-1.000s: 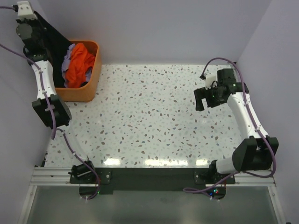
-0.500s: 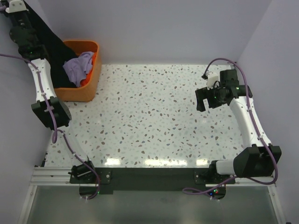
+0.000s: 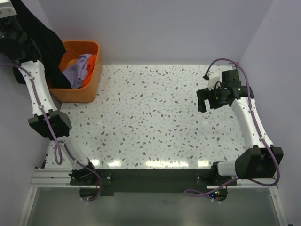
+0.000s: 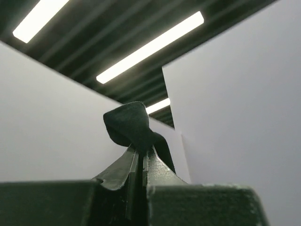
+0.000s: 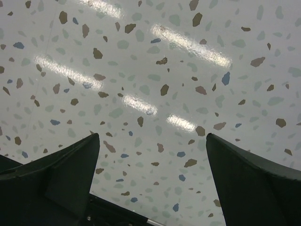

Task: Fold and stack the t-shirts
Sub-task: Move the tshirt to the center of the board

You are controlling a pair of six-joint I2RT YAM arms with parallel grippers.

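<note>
At far left the top view's corner cuts off most of the left gripper (image 4: 141, 151). Its wrist view shows the fingers clenched on a bunched fold of the black shirt (image 3: 47, 41). This soft, matte cloth hangs from the high-raised arm down to the left side of the tub (image 3: 75, 94). The rigid orange tub holds a crumpled lavender shirt (image 3: 77, 70); any orange cloth beneath it is hard to tell from the plastic. Further right lies the glossy speckled table (image 3: 150, 122). The right gripper (image 5: 153, 137) hovers over the table on a bent arm, fingers spread wide and holding nothing.
</note>
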